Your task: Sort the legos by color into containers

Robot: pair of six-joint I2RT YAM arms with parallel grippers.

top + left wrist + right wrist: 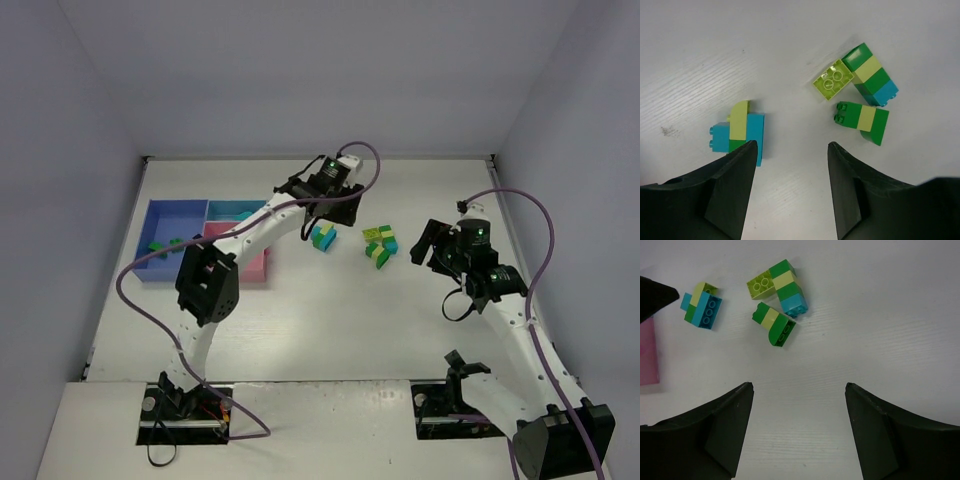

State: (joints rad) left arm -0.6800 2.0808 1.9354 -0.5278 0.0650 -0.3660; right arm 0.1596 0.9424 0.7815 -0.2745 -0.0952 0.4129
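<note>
Joined legos lie on the table in two groups. A teal, yellow-green and green clump sits just below my left gripper, which is open and empty above it; in the left wrist view the clump is by the left fingertip of this gripper. To the right lie a yellow-green brick, a striped stack and a green and yellow piece. My right gripper is open and empty, right of this group. The blue tray holds green legos.
The pink tray and the light-blue tray adjoin the blue one, partly under the left arm. A teal piece shows in the light-blue tray. The pink tray's edge shows in the right wrist view. Grey walls enclose the table.
</note>
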